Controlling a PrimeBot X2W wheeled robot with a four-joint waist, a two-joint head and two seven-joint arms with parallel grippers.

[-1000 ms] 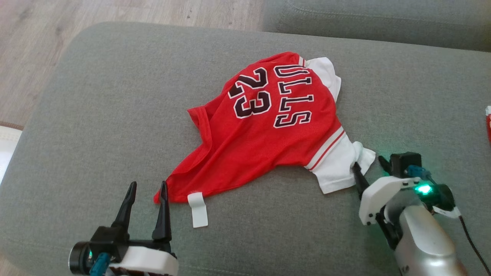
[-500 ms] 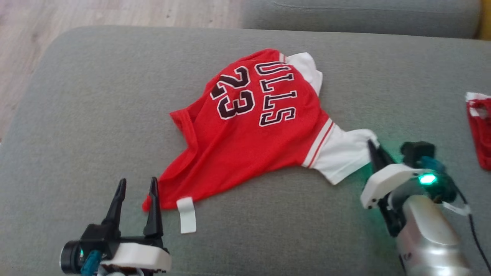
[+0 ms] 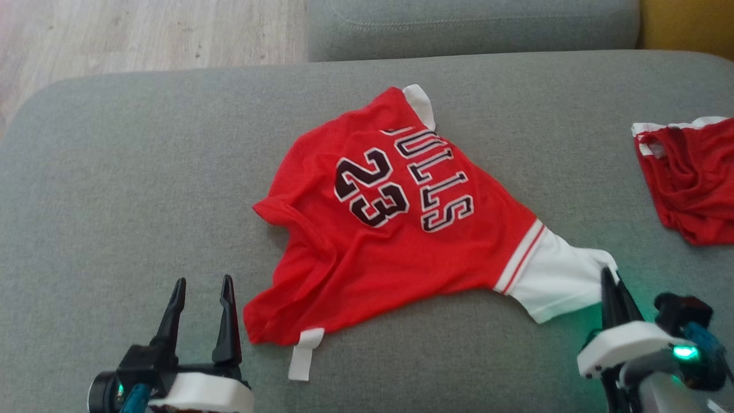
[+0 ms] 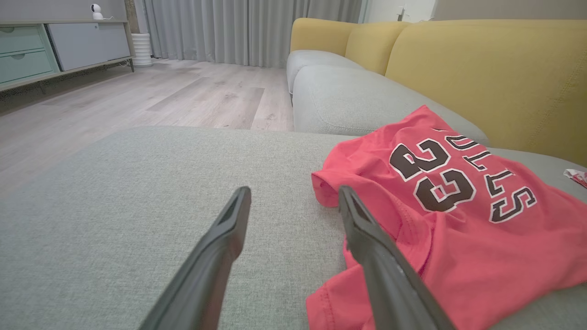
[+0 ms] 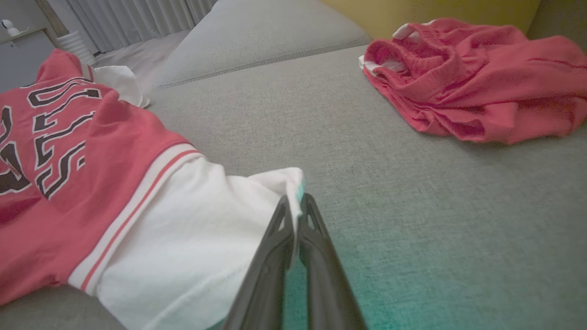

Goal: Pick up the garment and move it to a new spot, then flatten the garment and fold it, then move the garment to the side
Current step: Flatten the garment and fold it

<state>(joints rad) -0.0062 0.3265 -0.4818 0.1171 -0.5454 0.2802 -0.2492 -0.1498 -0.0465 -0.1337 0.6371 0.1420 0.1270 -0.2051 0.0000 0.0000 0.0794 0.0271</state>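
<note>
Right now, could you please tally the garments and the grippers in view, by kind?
Garments: 2 (numbered jersey, crumpled red garment)
Grippers: 2 (left gripper, right gripper)
Total: 4

This is looking like somebody's living room, a plain home setup. A big sofa (image 4: 321, 91) is taking up most of it, with grey seat cushions (image 4: 114, 220) and mustard yellow backs (image 4: 481, 68). Pale wood-look flooring (image 4: 137, 101) is running off toward long grey curtains (image 4: 220, 27) hanging down to the floor. A low sideboard (image 4: 87, 43) with teal drawers (image 4: 20, 55) is sitting along the wall, and a little white camera (image 4: 95, 9) is perching on top.
</note>
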